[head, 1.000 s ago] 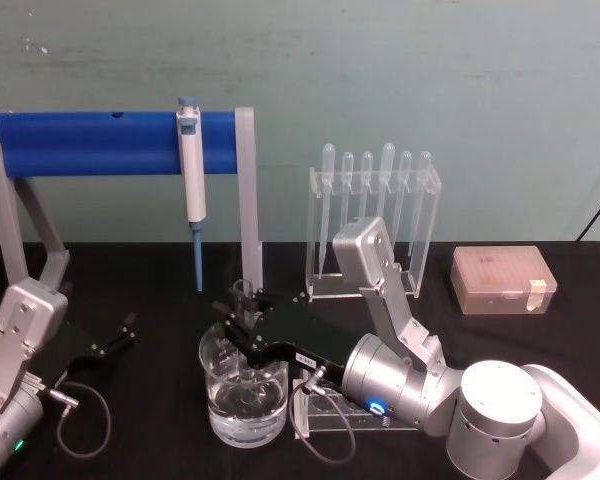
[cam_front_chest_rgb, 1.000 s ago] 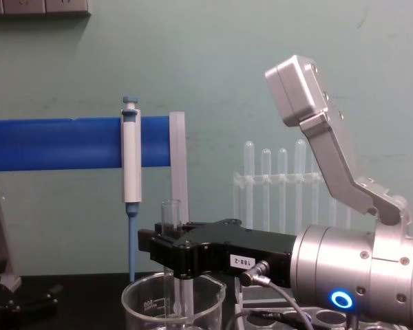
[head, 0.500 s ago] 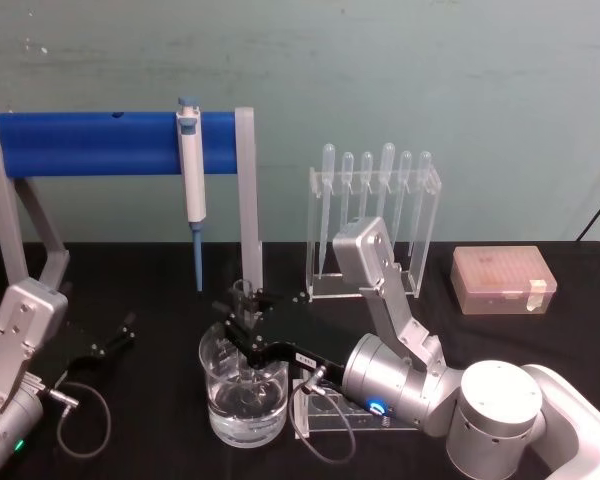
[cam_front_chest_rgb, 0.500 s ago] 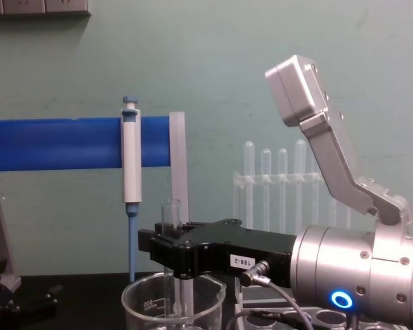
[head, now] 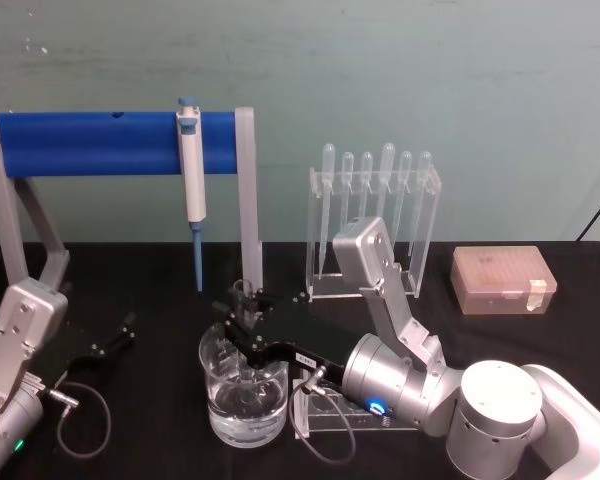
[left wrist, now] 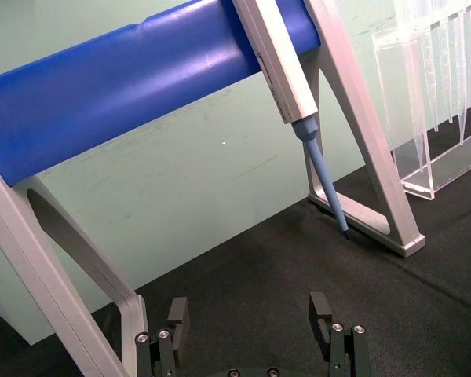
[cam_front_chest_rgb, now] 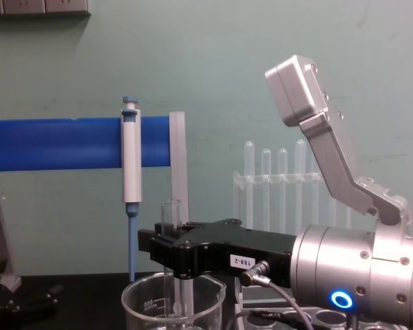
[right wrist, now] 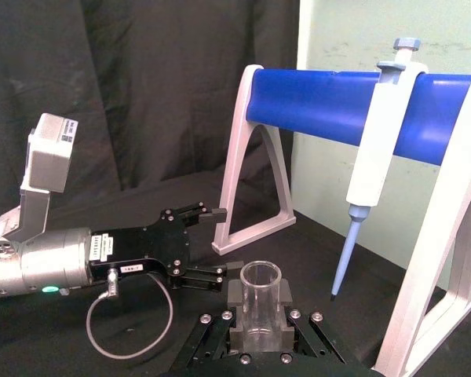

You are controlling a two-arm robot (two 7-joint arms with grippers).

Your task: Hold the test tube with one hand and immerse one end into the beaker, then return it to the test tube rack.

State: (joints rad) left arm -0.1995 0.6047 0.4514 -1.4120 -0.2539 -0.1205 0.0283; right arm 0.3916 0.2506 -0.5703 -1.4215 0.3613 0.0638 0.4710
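One end of the test tube (cam_front_chest_rgb: pixel 171 213) stands inside the beaker (cam_front_chest_rgb: pixel 141 306); right gripper (head: pixel 242 320) clenched below its rim. Recommend a straight vertical lift, clear of the glass wall. Left gripper (left wrist: pixel 249 310) idle, released.

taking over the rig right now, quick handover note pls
Right hand: shut on the clear glass round-bottomed test tube, held upright with its lower end down inside the wide clear glass beaker.
Left hand: open, parked low on the robot's left.
Done: pick-up; the dip looks made.
Left: lift the tube out and return it to the clear acrylic rack beside the beaker.
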